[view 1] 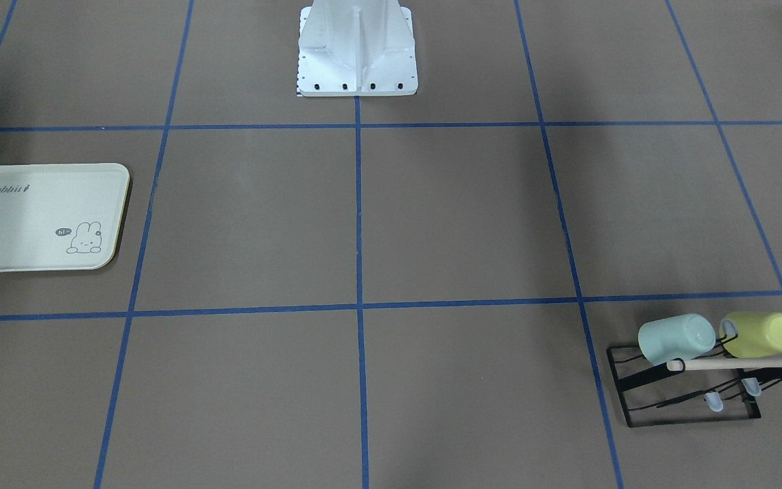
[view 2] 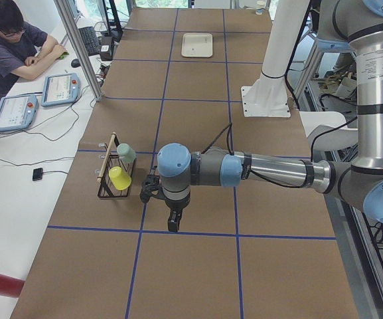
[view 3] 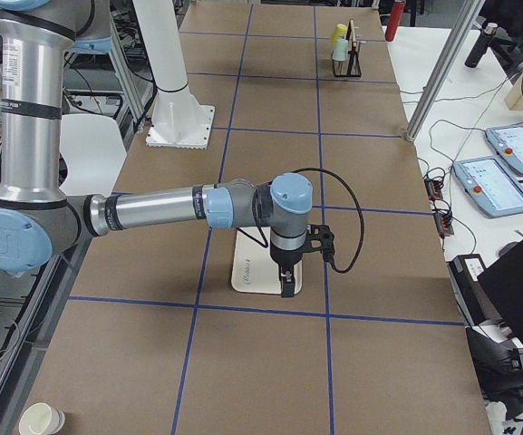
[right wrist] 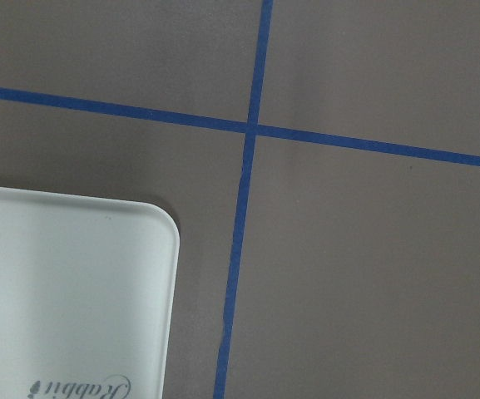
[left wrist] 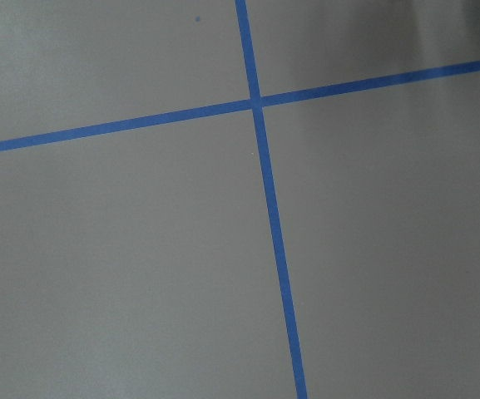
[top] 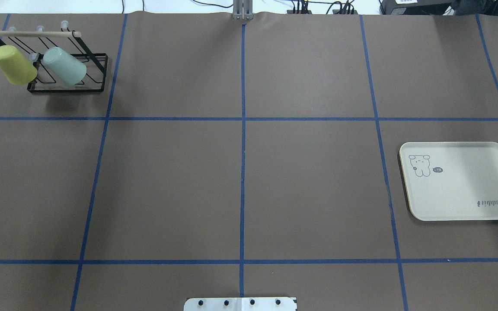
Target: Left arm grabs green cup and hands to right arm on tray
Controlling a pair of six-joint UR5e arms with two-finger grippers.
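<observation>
The green cup point(view 1: 675, 337) point(top: 64, 66) point(view 2: 126, 153) hangs mouth-down and tilted on a black wire rack point(top: 67, 88), beside a yellow-green cup point(top: 14, 65). The tray point(view 1: 24, 204) point(top: 461, 190) point(right wrist: 56, 291) lies bare at the opposite end of the table. My left gripper point(view 2: 172, 222) hovers over the table a little way from the rack; it shows only in the side view, so I cannot tell whether it is open or shut. My right gripper point(view 3: 286, 285) hangs over the tray's edge point(view 3: 247, 272), and its state cannot be told either. Neither wrist view shows fingers.
The rack carries a wooden rod point(top: 33, 33) across its top. The robot's white base point(view 1: 357, 47) stands at mid-table. Blue tape lines grid the brown table cover. A person point(view 2: 8, 40) sits at a side desk with tablets point(view 2: 42, 100).
</observation>
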